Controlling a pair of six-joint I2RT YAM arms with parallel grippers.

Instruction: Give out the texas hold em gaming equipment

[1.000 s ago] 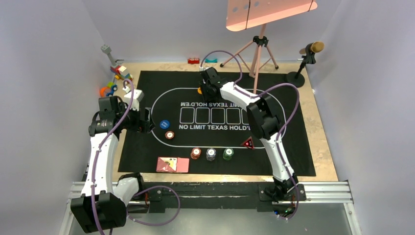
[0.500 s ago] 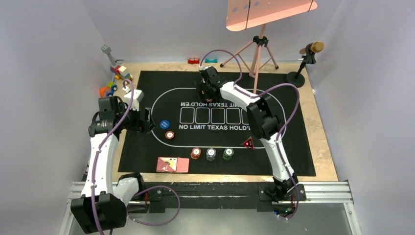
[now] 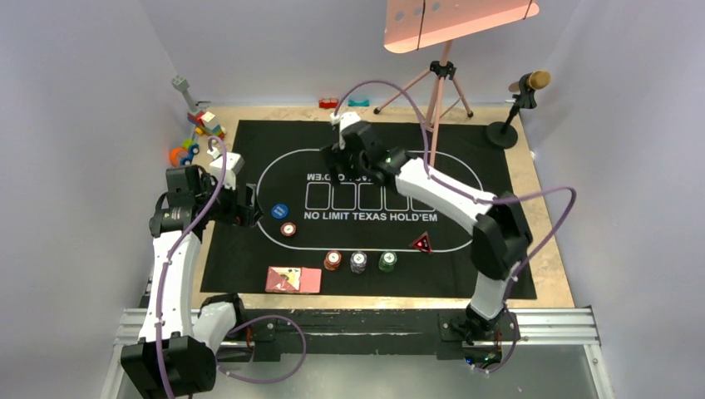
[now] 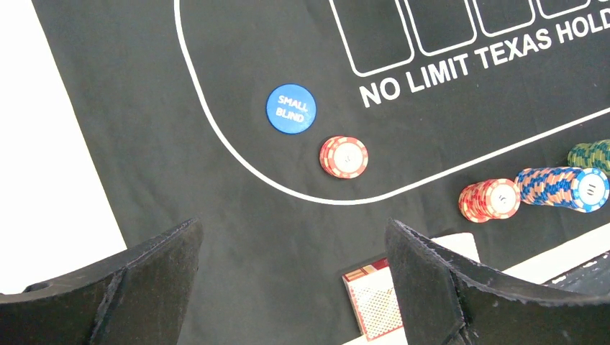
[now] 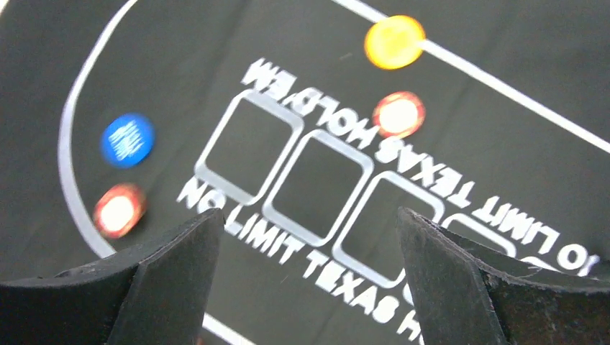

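Your right gripper (image 5: 309, 215) hangs over the far end of the black mat (image 3: 274, 141), its jaws spread wide and holding nothing. Just beyond it, a lone red chip (image 5: 398, 113) lies on the upside-down lettering, near the orange button (image 5: 393, 42) on the white line. Your left gripper (image 4: 293, 226), also wide open and empty, hovers near the blue button (image 4: 290, 108) and a short stack of red chips (image 4: 344, 157). The pink-backed cards (image 3: 293, 279) lie at the mat's near edge.
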